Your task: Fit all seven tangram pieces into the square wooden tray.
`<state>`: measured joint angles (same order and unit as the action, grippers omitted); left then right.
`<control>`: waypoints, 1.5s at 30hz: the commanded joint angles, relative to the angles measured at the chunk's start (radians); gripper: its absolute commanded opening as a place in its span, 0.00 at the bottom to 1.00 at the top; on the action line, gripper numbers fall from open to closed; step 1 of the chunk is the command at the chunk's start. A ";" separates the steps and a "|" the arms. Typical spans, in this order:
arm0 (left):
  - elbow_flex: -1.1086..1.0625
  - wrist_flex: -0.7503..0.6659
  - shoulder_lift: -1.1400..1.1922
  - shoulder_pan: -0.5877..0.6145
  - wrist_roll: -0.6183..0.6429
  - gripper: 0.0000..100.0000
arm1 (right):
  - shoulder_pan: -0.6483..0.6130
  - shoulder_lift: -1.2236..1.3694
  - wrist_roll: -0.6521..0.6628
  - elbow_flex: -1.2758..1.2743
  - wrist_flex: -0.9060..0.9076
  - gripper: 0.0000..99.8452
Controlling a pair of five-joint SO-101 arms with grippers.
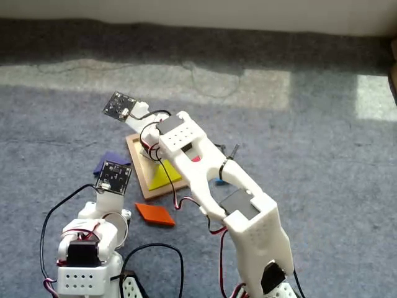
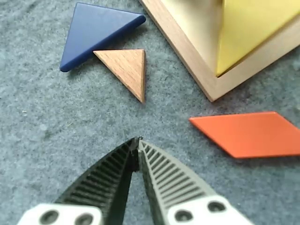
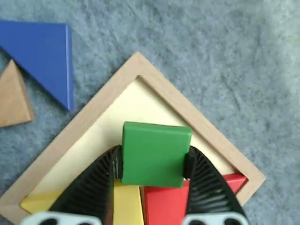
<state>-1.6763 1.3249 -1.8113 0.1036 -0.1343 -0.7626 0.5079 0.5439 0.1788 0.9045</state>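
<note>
From where I stand the job looks a bit under halfway. The tray (image 3: 187,114) has a yellow piece (image 2: 253,33) and a red piece (image 3: 164,208) lying flat inside it, side by side near one corner, and most of its pale floor is bare. The right claw (image 3: 152,157) is clamped on the green square (image 3: 154,152), one jaw against each of two opposite edges, holding it over the open part of the tray; whether it touches the floor I cannot tell. A square has no long axis, but its sides sit roughly an eighth of a turn off the tray's walls, so I would guess it needs turning to bed against a rim, but not against the yellow and red pieces. Four pieces lie out on the grey carpet (image 2: 47,122). The blue triangle (image 2: 96,33) and the wooden triangle (image 2: 126,68) are close together just beside the tray. The orange parallelogram (image 2: 248,133) is near the tray's corner, flat, its long axis running about crosswise to the arms. The seventh piece, a small light blue one, lies just right of the tray, partly under the right arm. The left claw (image 2: 138,145) hangs above bare carpet near those loose pieces, jaws pressed together on nothing.
</note>
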 commanded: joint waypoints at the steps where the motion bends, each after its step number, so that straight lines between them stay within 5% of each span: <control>1: -0.019 0.009 -0.007 0.012 -0.005 0.00 | -0.008 -0.013 0.009 0.044 -0.024 0.05; 23: -0.019 0.009 -0.008 0.013 -0.005 0.00 | 0.045 -0.015 0.005 -0.097 -0.016 0.05; 27: -0.019 0.009 -0.008 0.013 -0.005 0.00 | 0.044 -0.018 -0.064 -0.096 -0.015 0.15; 31: -0.019 0.009 -0.008 0.013 -0.005 0.00 | 0.045 -0.019 -0.097 -0.091 0.064 0.26; 45: -0.019 0.009 -0.008 0.013 -0.005 0.00 | 0.087 -0.022 -0.103 0.308 0.509 0.26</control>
<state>-1.6763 1.3249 -1.8113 0.1036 -0.1343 -0.7104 0.5079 0.4534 0.3567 1.3019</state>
